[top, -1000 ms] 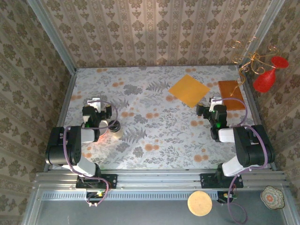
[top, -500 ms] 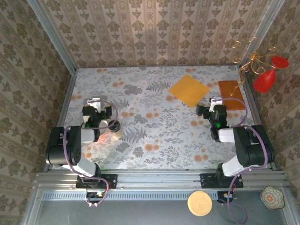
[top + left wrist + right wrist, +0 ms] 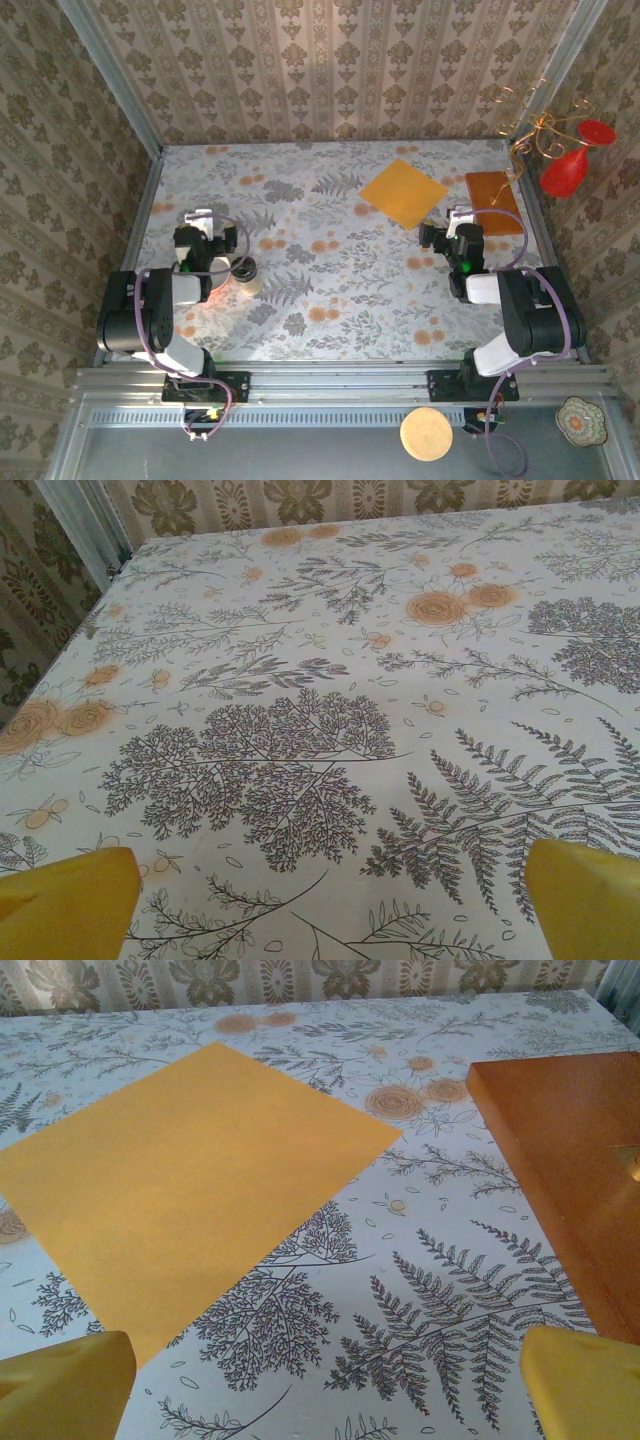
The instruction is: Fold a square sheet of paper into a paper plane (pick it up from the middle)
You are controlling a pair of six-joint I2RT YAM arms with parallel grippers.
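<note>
The square sheet of paper (image 3: 403, 192) lies flat and unfolded on the flowered tablecloth at the back right, turned like a diamond. In the right wrist view the square sheet of paper (image 3: 190, 1180) spreads ahead and to the left of my right gripper (image 3: 325, 1385), whose yellow fingertips (image 3: 70, 1380) stand wide apart with nothing between them. My right gripper (image 3: 458, 218) sits just to the near right of the sheet. My left gripper (image 3: 198, 220) rests far to the left, open and empty over bare cloth, its yellow fingertips (image 3: 65, 905) at the frame corners. No paper plane is in view.
A darker brown-orange board (image 3: 493, 203) lies at the right edge beside the sheet, also the board (image 3: 570, 1160) ahead right of my right gripper. A small dark and cream object (image 3: 245, 272) sits near the left arm. Red and gold ornaments (image 3: 562, 160) are inside the right wall.
</note>
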